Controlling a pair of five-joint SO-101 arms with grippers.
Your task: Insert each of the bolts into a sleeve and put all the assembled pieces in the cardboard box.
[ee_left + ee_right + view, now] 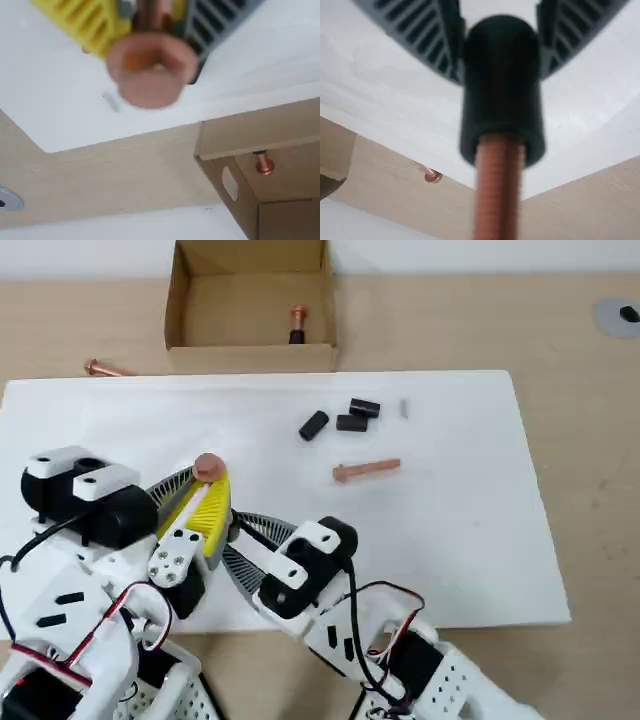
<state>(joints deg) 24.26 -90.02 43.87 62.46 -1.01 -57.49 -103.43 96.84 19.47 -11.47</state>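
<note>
It looked like a small robotics lab or hobby workshop. The left arm (pixel 85 502) and right arm (pixel 305 570), plastic-bodied with bare red and black wiring (pixel 100 630), stood at a pale wooden counter (pixel 580 440) with a cable port (pixel 617 316). A white board (pixel 450 560) lay over it, with a loose bolt (pixel 366 470) and black sleeves (pixel 351 423) lying on it.

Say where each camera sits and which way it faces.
High view: above the table, looking down on the white mat and cardboard box; both arms at the near edge.
Left wrist view: on the left arm, looking past the left gripper, shut on a bolt, toward the box.
Right wrist view: on the right arm, looking past the right gripper, shut on a sleeve.
Shared: high and left wrist views both show the box.
</note>
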